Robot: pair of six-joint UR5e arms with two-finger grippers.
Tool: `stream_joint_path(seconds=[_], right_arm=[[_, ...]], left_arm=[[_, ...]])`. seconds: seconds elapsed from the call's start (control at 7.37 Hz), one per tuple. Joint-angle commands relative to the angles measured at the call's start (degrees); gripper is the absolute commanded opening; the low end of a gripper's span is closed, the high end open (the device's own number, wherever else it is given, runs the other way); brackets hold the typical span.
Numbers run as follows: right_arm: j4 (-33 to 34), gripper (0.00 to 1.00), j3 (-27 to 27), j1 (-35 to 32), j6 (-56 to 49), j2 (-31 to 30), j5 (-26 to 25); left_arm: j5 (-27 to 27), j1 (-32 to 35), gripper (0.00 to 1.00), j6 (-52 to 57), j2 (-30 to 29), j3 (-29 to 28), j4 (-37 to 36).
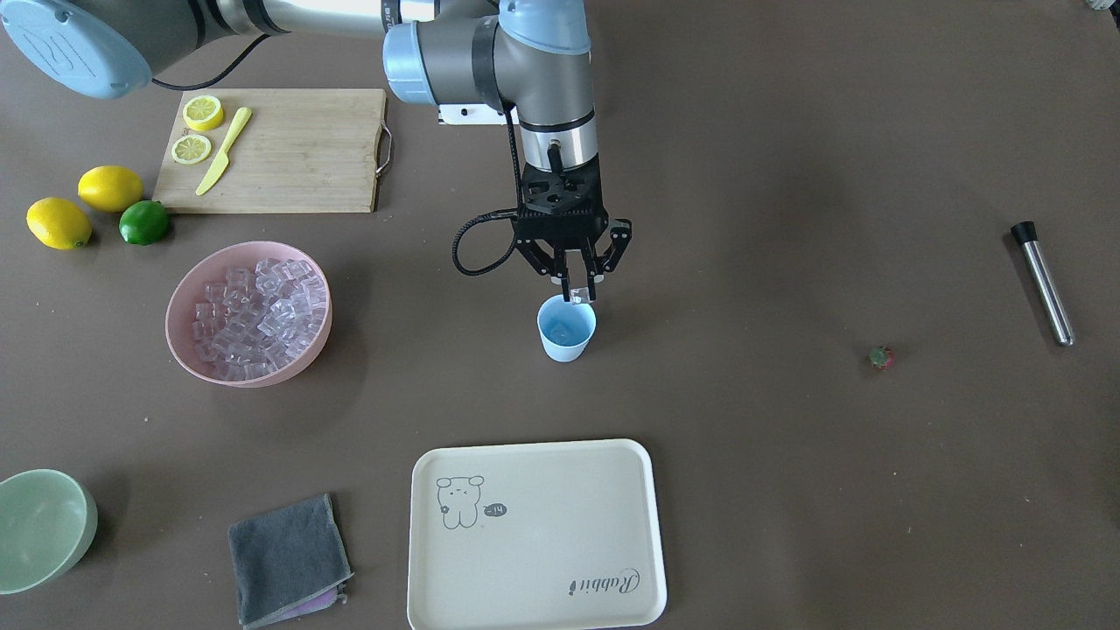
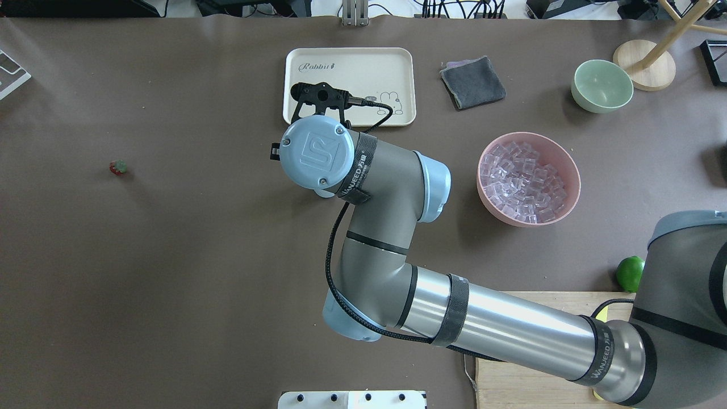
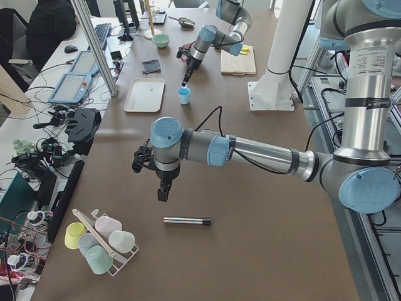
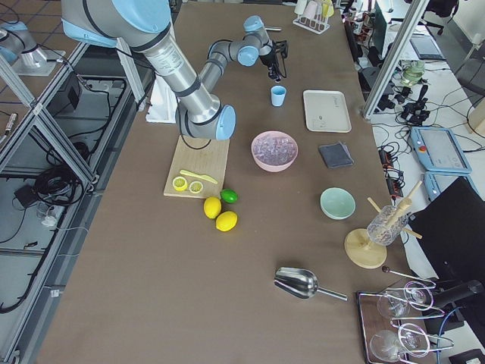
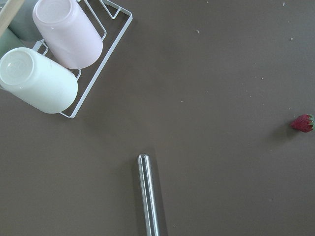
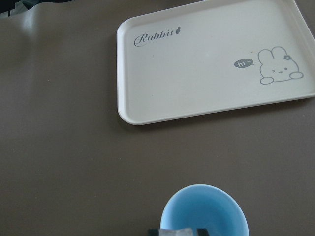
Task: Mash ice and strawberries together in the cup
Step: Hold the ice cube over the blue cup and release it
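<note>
The light blue cup stands upright mid-table, also in the right wrist view. My right gripper hangs just above its far rim, shut on a clear ice cube; the cube also shows between the fingertips in the right wrist view. More ice fills the pink bowl. The small red strawberry lies alone on the table, also in the left wrist view. My left gripper hovers over a metal muddler; I cannot tell if it is open or shut.
A cream tray, a grey cloth and a pale green bowl lie on the near side of the cup. A cutting board with lemon slices and a knife, two lemons and a lime sit nearby. A rack of cups stands near the muddler.
</note>
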State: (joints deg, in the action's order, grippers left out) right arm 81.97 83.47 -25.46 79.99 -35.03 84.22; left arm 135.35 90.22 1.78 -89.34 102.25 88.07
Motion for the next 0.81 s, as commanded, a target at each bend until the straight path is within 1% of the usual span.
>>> stream_joint_path(seconds=[0.0,0.41,0.54,0.68], right_arm=[[0.0,0.13,-0.7,0.7,-1.4,0.2,-1.0],[0.0,0.14,-1.1,0.1,-3.8,-1.4,-1.3],[0.0,0.18,-1.2,0.1,-3.8,-1.5,-1.3],[0.0,0.87,-1.2,0.1,-3.7,-1.4,-1.3]], left_arm=[[0.0,0.0,0.99,0.2,0.3,0.0,0.0],[0.0,0.0,0.99,0.3,0.3,-0.3,0.0],[0.0,0.0,0.99,0.3,0.3,-0.3,0.0],[0.0,0.0,0.99,0.3,0.3,-0.3,0.0]])
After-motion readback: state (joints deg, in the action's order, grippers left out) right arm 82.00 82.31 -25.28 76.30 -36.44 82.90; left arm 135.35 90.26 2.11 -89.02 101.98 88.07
